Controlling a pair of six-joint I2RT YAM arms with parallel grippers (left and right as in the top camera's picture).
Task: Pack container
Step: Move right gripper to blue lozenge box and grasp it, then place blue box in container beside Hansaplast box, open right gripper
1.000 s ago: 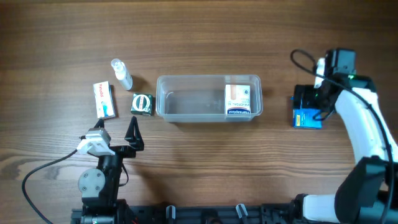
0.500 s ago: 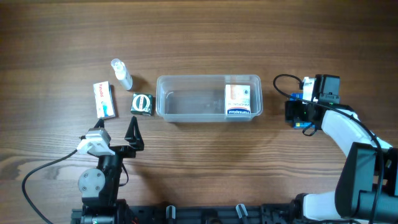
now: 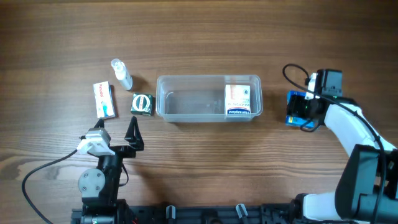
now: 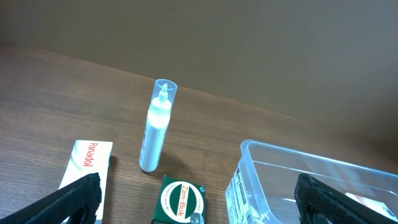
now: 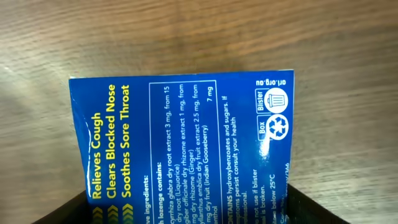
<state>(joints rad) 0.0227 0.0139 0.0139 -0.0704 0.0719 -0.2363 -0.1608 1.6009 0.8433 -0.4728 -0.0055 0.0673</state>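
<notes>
Overhead: the container, a clear tub, lies lengthwise at the middle of the wooden table. A white and blue box lies inside it at its right end, and the rest of its floor is bare. The right gripper is to the container's right, apart from it across a strip of bare table, and is clamped on a blue box. To the container's left sits a green Zam-Buk box just beside its short wall. Further left are a Panadol box and a spray bottle standing upright. The left gripper is nearer the robot than these, its jaws spread wide and empty. The container is ahead of it and to its right.

Left wrist: the two dark fingers stand far apart at the lower corners with nothing between them. The container's near left corner shows at the lower right, just inside the right finger. The bottle, the Panadol box and the Zam-Buk box lie ahead.

Right wrist: the blue box fills the middle, its lower end gripped between the dark jaws, above the wood. The container is out of this view.
</notes>
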